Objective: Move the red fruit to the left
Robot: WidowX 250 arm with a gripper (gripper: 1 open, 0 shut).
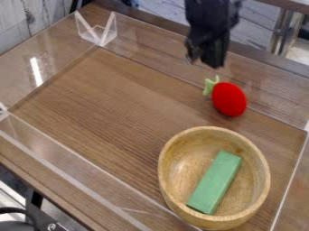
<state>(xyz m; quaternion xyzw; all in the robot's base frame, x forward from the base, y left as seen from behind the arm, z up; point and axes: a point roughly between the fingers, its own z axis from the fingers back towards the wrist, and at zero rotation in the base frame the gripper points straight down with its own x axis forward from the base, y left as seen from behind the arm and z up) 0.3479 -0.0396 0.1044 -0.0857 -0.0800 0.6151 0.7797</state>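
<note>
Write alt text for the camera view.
A black robot gripper, shut and empty, hangs above a red fruit on a wooden table. Nearer the camera, a wooden bowl holds a green block.

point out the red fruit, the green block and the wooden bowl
red fruit [229,99], camera view, middle of its red body
green block [215,182], camera view, centre of its top face
wooden bowl [178,152], camera view, left rim
</note>
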